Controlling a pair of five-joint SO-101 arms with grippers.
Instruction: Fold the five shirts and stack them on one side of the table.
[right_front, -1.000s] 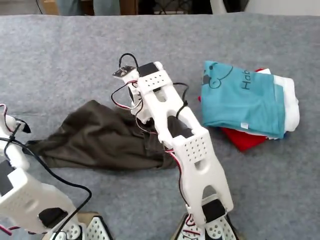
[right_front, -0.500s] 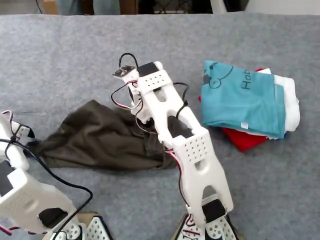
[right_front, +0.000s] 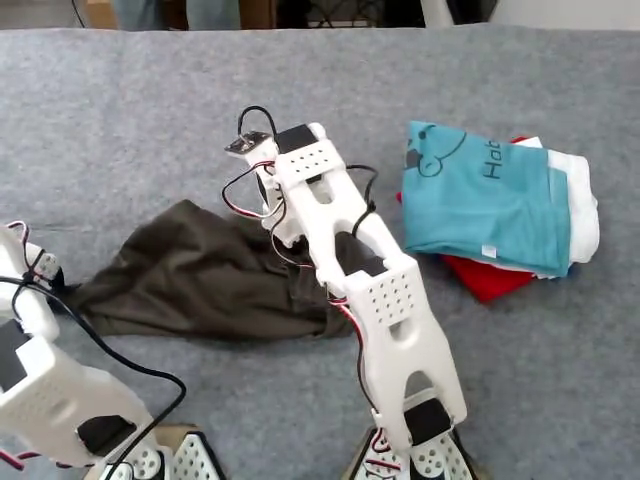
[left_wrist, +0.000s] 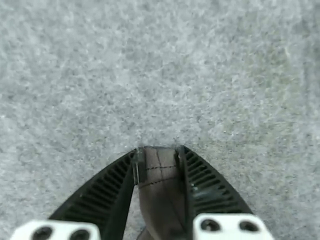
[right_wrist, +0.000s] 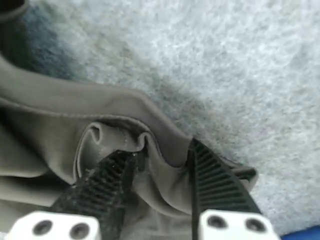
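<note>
The left gripper (left_wrist: 157, 152) is clamping a hem of the olive shirt (right_front: 200, 275); the right gripper (right_wrist: 161, 150) is part open around its bunched fold.

From above, the white plastic right arm (right_front: 350, 260) lies across the dark olive fabric shirt (right_front: 200, 275) and covers the end of it nearest the stack. There the folded teal printed shirt (right_front: 475, 195) hides most of what is under it. An edge of a white shirt (right_front: 580, 205) and a corner of a red shirt (right_front: 485, 280) poke out, plus a blue sliver (right_front: 565, 270) too thin to make out. The white left arm (right_front: 45, 390) is cut off at the high view's side and bottom edges. In the left wrist view, the olive strip pinched in the left gripper (left_wrist: 158, 150) runs off the edge. In the right wrist view, the folds around the right gripper (right_wrist: 160, 155) do the same.
</note>
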